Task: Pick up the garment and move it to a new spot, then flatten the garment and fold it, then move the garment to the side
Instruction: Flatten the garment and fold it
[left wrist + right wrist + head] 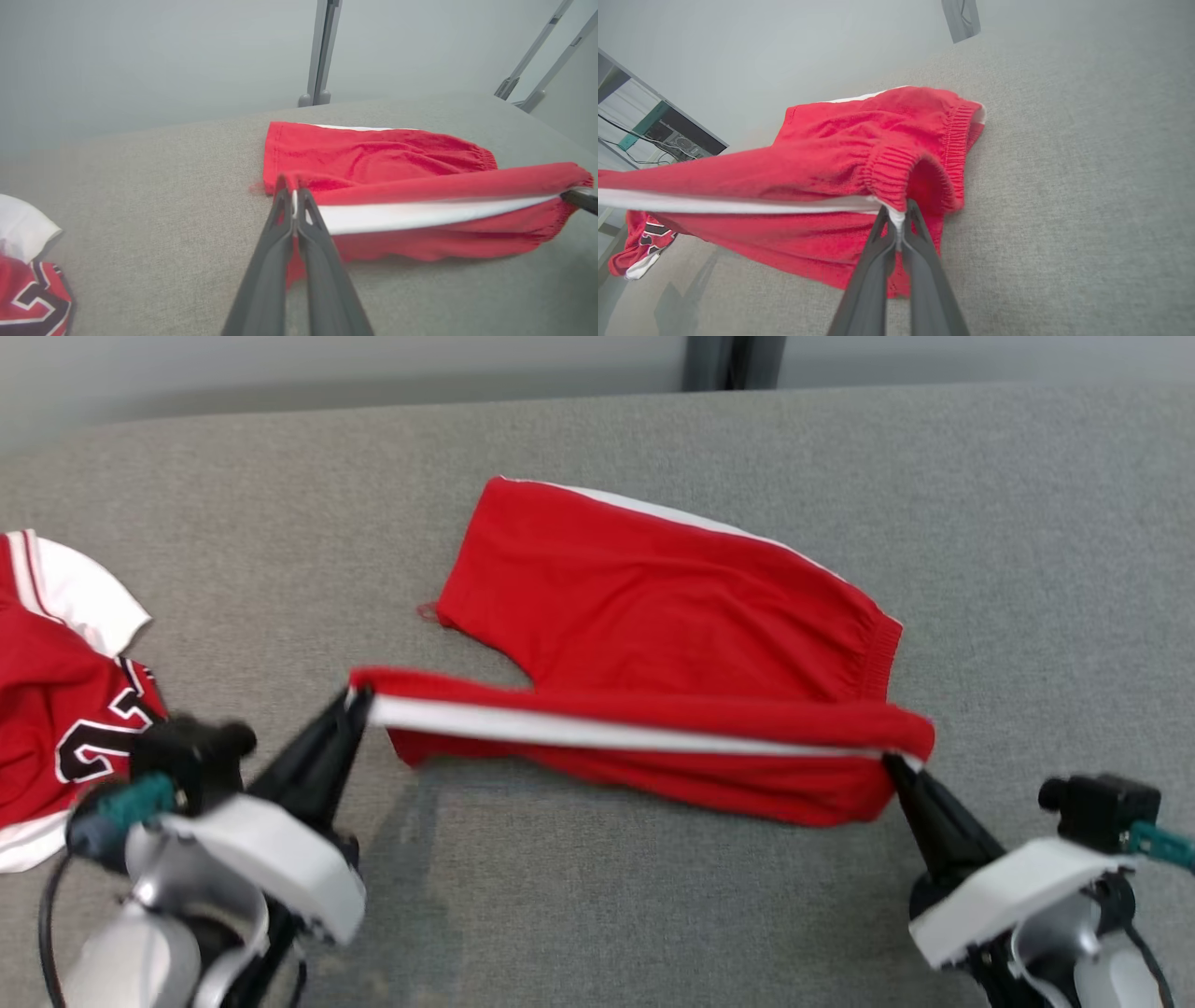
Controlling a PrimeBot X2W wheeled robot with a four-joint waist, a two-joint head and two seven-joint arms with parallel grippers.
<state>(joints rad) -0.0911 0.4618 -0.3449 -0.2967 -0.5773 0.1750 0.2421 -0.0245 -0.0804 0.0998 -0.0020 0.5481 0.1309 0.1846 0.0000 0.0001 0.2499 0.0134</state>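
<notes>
The garment (pixel 653 616) is a pair of red shorts with white side stripes, lying on the grey table. Its near leg is lifted and stretched taut between both grippers, white stripe facing me. My left gripper (pixel 359 702) is shut on the hem corner of that leg; the left wrist view shows the garment (pixel 373 154) and the left gripper (pixel 294 196) pinching the cloth. My right gripper (pixel 894 763) is shut on the elastic waistband end, and in the right wrist view the right gripper (pixel 896 219) bites the white stripe of the garment (pixel 831 140). The far leg rests flat.
A red and white jersey (pixel 47 681) with black lettering lies crumpled at the table's left edge. Grey table surface (pixel 1027 569) lies bare to the right and in front. A metal post (pixel 733 362) stands behind the table's far edge.
</notes>
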